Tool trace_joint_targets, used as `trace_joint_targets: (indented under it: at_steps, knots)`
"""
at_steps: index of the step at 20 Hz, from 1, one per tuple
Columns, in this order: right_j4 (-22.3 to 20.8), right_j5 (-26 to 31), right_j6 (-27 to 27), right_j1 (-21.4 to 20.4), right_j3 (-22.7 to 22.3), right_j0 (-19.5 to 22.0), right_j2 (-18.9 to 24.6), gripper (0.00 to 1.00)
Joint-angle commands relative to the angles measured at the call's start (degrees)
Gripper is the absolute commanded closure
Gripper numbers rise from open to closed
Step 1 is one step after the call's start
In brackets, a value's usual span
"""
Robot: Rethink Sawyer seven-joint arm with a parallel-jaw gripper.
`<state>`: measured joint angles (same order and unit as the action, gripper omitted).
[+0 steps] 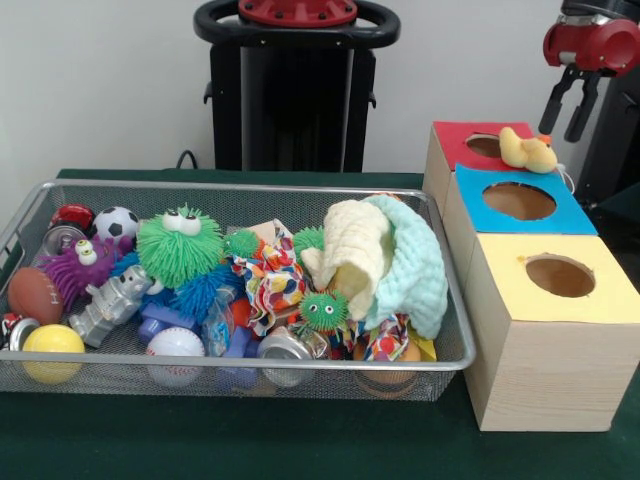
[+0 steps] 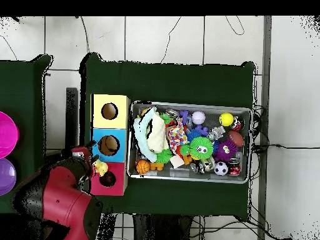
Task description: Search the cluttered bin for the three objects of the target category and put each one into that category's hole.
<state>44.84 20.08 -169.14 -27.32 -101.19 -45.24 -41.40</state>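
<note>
Yellow plush, soft and duck-shaped [image 1: 528, 152], lies on the red top of the pale wooden box, right at the rim of the round hole [image 1: 487, 145] and partly over it, not dropped through as far as I can see. My hand [image 1: 575, 100] hangs just above and beside it with its two black fingers [image 1: 557, 98] apart and nothing between them, so I judge this to be the release step for one of the target things. The next move, I think, calls for either a nudge to tip the duck fully into the hole or a turn toward the bin for another search.

That wide silver wire-mesh bin [image 1: 120, 187] fills the middle of the dark green surface [image 1: 300, 440], just beside the row of three boxes at its edge. Inside it sit rubbery spiky creatures in green [image 1: 178, 245] and purple [image 1: 75, 268], hard smooth balls such as the white baseball [image 1: 174, 345], and folded knit cloths in cream and mint [image 1: 385, 258] that may hide more, so picking will need lifting the soft layers aside first
</note>
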Motion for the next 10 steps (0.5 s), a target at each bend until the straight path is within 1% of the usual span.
trace_joint_targets:
  at_steps: [1,5,10]
  knots:
    - [0.80,10.64,-17.57,2.85,-1.41,0.09,2.52,0.00]
    - [0.42,13.10,-17.97,2.30,-1.59,-0.36,1.77,0.00]
    - [-0.85,17.33,-18.36,1.36,-2.01,-1.83,-0.39,0.00]
